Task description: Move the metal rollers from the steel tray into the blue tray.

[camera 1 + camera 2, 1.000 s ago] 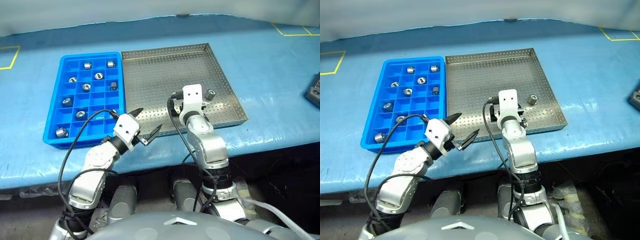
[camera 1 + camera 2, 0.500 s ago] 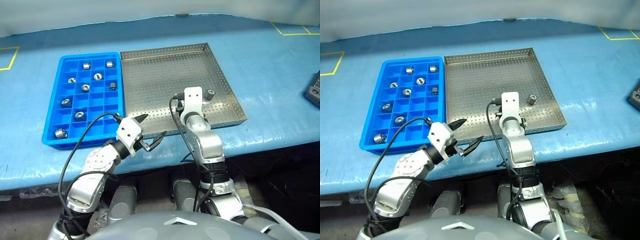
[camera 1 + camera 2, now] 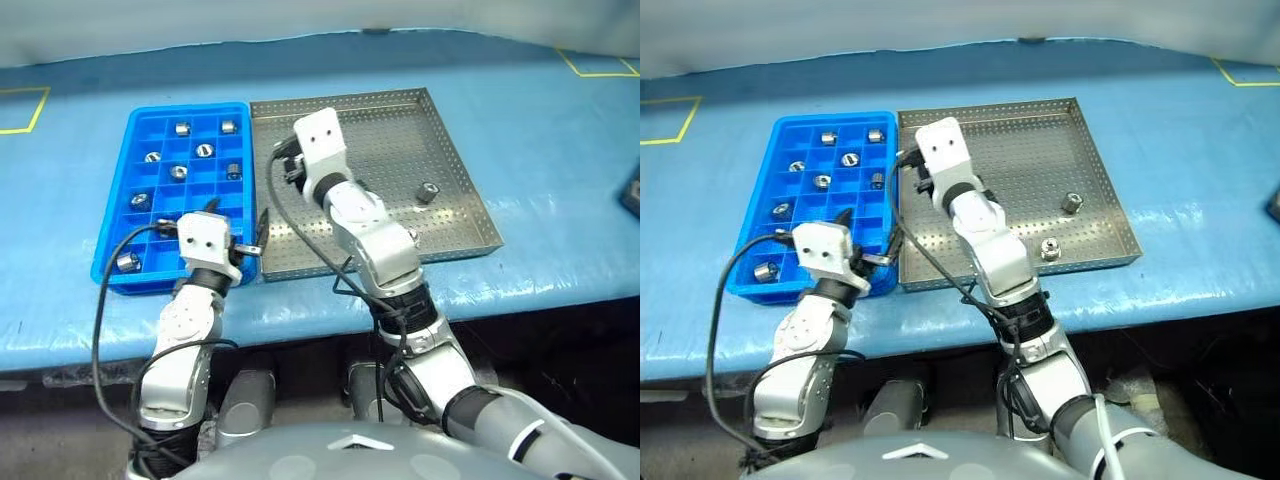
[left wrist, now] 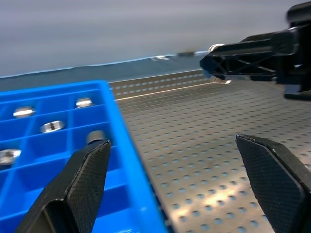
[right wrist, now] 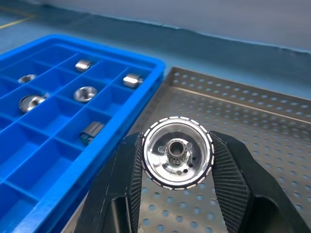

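Gripping a roller [image 5: 177,158] between both fingers, the right gripper [image 5: 177,184] sits above the steel tray [image 3: 440,130] near that tray's left edge, close to the blue tray [image 3: 140,125]. The roller faces the wrist camera end-on, dark bore in the middle, pads pressed on its two sides.

Left gripper [image 4: 180,194] is wide open and holds nothing. It hangs at the near end of the seam between the two trays, one finger [image 4: 80,184] over the blue tray's near right corner, the other over the perforated floor. In the left wrist view the right gripper's fingertips show further along, over the steel tray, with the shiny roller between them.

Two rollers lie loose in the steel tray: one [image 3: 1071,203] toward the right side, another [image 3: 1050,249] near the front rim. The two are apart from each other.

Blue tray holds nine rollers, each in its own compartment: two in the far row [image 3: 182,128], others in the middle rows, one [image 3: 127,262] in the near left corner. The two trays sit side by side, rims touching or nearly so, on the blue table [image 3: 540,170].
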Tool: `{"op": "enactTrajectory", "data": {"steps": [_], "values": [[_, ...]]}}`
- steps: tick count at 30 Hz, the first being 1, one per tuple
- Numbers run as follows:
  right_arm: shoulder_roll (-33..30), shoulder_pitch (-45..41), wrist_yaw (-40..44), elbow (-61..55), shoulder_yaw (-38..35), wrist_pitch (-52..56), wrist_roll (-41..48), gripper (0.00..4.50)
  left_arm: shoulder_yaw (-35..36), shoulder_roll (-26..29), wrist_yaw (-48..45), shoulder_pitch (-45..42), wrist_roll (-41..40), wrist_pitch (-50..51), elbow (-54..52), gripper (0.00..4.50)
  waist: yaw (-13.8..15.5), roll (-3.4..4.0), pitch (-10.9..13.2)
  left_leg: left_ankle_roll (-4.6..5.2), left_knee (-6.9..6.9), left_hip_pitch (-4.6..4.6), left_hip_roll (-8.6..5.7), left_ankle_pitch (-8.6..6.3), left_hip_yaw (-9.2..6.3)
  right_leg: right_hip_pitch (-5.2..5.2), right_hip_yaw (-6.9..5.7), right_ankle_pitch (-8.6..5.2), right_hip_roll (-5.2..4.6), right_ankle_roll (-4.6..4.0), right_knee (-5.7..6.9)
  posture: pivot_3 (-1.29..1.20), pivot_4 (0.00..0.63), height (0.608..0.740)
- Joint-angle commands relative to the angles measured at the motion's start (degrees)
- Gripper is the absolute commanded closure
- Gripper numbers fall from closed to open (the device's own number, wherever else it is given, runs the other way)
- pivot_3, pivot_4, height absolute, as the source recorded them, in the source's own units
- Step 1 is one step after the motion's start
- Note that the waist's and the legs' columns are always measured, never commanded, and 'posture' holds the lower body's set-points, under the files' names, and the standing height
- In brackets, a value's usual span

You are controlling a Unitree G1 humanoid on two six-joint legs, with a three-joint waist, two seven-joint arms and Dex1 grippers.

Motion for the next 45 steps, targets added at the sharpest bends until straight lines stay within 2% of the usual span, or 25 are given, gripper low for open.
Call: {"op": "enactTrajectory", "data": {"steps": [1, 8, 9, 14, 20, 25, 31, 39, 40, 45], "values": [[5.55, -6.33, 2.79, 5.45, 2.75, -6.64, 0.67, 2.82, 1.88, -0.97, 3.58, 3.16, 2.80, -4.44, -2.93, 0.00, 0.82, 0.00, 0.00, -0.03, -0.03, -0.14, 0.00, 0.01, 0.01, -0.17, 0.00, 0.09, 0.00, -0.18, 0.01, 0.26, 0.150, 0.740], [9.46, -13.13, 6.17, 21.44, 4.32, -18.43, 2.20, 2.82, 5.08, -3.71, 7.54, 10.71, 4.26, -9.14, -3.66, 0.00, 3.81, -0.01, 0.01, -0.14, -0.11, -0.19, 0.00, 0.06, -0.01, -0.27, -0.06, -0.12, 0.00, -0.04, 0.02, 0.38, 0.150, 0.740], [9.85, -14.12, 6.40, 23.28, 4.30, -19.69, 2.45, 2.82, 5.33, -4.20, 7.77, 11.51, 4.18, -9.53, -3.92, 0.00, 4.14, -0.01, 0.01, -0.17, -0.11, -0.20, 0.00, 0.09, -0.03, -0.27, -0.09, -0.27, 0.01, -0.27, 0.04, 0.39, 0.150, 0.740], [11.59, -17.67, 8.97, 30.27, 4.80, -24.67, 3.72, 2.82, 5.76, -6.26, 9.24, 14.95, 5.02, -11.01, -5.44, 0.00, 6.47, -0.01, 0.01, -0.21, -0.11, -0.19, 0.00, 0.12, -0.05, -0.28, -0.11, -0.31, 0.02, -0.31, 0.08, 0.49, 0.150, 0.740], [12.19, -20.71, 8.13, 37.62, 3.87, -29.25, 3.91, 2.82, 6.04, -8.17, 10.18, 19.12, 5.41, -12.19, -7.61, 0.00, 9.79, -0.03, 0.02, -0.22, -0.26, -0.18, 0.01, 0.12, -0.08, -0.33, -0.13, -0.34, 0.04, -0.37, 0.07, 0.55, 0.150, 0.740], [12.08, -24.76, 6.96, 45.56, 1.09, -32.18, 4.84, 2.82, 6.10, -8.48, 10.28, 20.38, 5.23, -12.51, -8.16, 0.00, 13.06, -0.03, 0.03, -0.22, -0.31, -0.19, 0.02, 0.12, -0.07, -0.36, -0.13, -0.37, 0.05, -0.39, 0.04, 0.55, 0.150, 0.740], [11.70, -27.85, 5.43, 55.98, -1.26, -34.40, 4.52, 2.82, 5.88, -7.79, 9.35, 19.80, 4.87, -12.32, -8.04, 0.00, 15.52, -0.04, 0.03, -0.25, -0.34, -0.19, 0.06, 0.13, -0.05, -0.39, -0.13, -0.39, 0.11, -0.41, 0.04, 0.53, 0.150, 0.740], [10.49, -25.31, 7.73, 52.21, -2.25, -32.69, 5.48, 0.21, 5.61, -6.94, 7.72, 16.78, 4.14, -10.88, -6.28, 0.00, 17.35, -0.04, 0.04, -0.28, -0.37, -0.26, 0.07, 0.12, -0.04, -0.44, -0.13, -0.41, 0.13, -0.43, 0.02, 0.46, 0.150, 0.740], [10.37, -24.84, 7.71, 51.38, -2.17, -32.36, 5.45, 0.02, 5.64, -6.85, 7.46, 16.41, 3.91, -10.81, -6.10, 0.00, 17.35, -0.04, 0.04, -0.29, -0.36, -0.26, 0.08, 0.12, -0.04, -0.44, -0.13, -0.41, 0.14, -0.43, 0.02, 0.45, 0.150, 0.740], [9.53, -22.21, 6.60, 46.11, -2.03, -30.03, 5.53, 0.02, 5.60, -6.34, 6.32, 14.54, 3.36, -9.85, -5.28, 0.00, 17.23, -0.04, 0.04, -0.31, -0.36, -0.26, 0.09, 0.12, -0.02, -0.44, -0.13, -0.41, 0.15, -0.43, 0.01, 0.41, 0.150, 0.740]]}}
